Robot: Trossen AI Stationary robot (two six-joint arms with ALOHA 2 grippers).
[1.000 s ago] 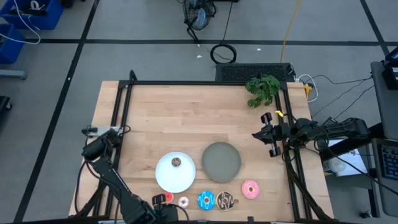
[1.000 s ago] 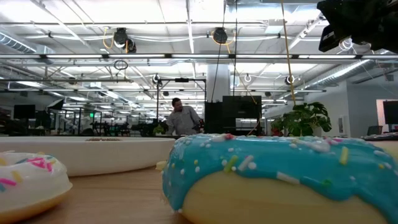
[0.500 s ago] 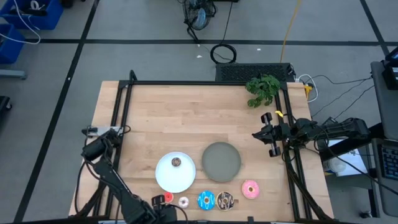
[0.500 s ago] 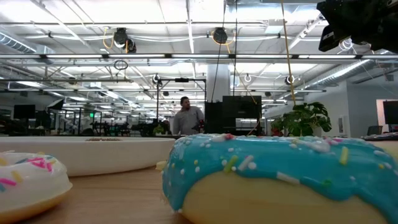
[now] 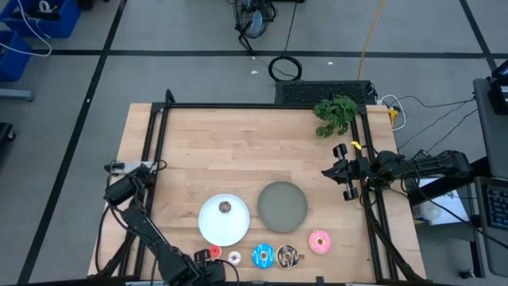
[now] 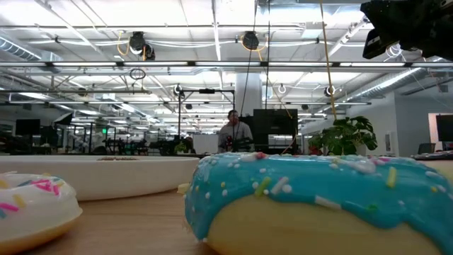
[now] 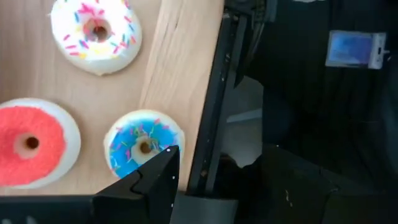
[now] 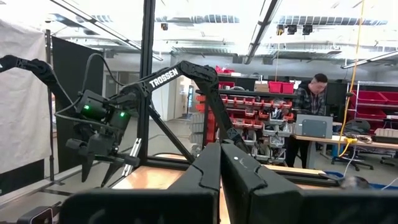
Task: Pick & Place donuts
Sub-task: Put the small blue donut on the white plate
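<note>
Along the table's near edge lie a tiny red donut (image 5: 214, 253), a tiny whitish-pink one (image 5: 234, 257), the bright blue donut (image 5: 263, 256), the dark brown one (image 5: 287, 256) and the pink one (image 5: 319, 242). A tiny brown donut (image 5: 225, 207) sits on the white plate (image 5: 216, 229). My left gripper (image 5: 200, 258) hovers at the near edge over a tiny blue donut (image 7: 143, 146), beside the red donut (image 7: 28, 143) and the whitish-pink donut (image 7: 96, 31). My right gripper (image 5: 327, 171) is shut and waits high at the table's right edge.
The grey plate (image 5: 282, 206) lies right of the white plate. A green plant (image 5: 335, 114) stands at the far right corner. A black frame rail (image 7: 211, 106) runs along the near table edge. The table's far half is bare wood (image 5: 230, 151). A person (image 6: 236, 134) stands in the room behind.
My left arm has moved down; my right arm and all donuts have kept still. The person in the room behind has walked toward the right in the low view.
</note>
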